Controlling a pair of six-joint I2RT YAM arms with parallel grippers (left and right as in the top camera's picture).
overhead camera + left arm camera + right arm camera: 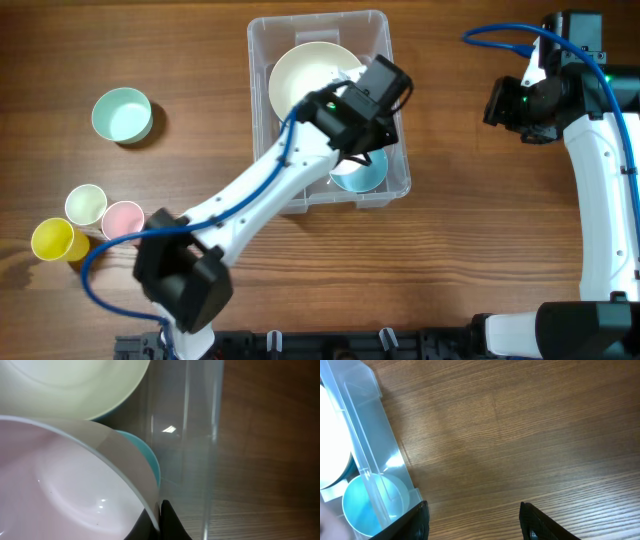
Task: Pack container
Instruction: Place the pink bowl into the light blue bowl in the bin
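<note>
So here's where we're at: the container (316,21) sits far-centre on the desk (480,240), and the left arm is reaching down into it. In the wrist view, the left fingers (172,527) look pinched shut on the rim of a pale pink bowl (65,490), one inside the wall and one outside. We reckon that's so the bowl hangs tilted and can slide into the blue bowl. It's right up against the bin's clear right wall, with the cream bowl (305,80) on the far side of it and the blue bowl (362,175) just behind. Tight fit, so the rim could easily clip the wall or the blue one on the way down.

The right fingers (417,522) are spread wide with nothing in them, hovering over bare wood to the right of the bin, probably to stay out of the way. A teal bowl (122,115) and three small cups (86,204) wait on the left, so we're only partway packed.
</note>
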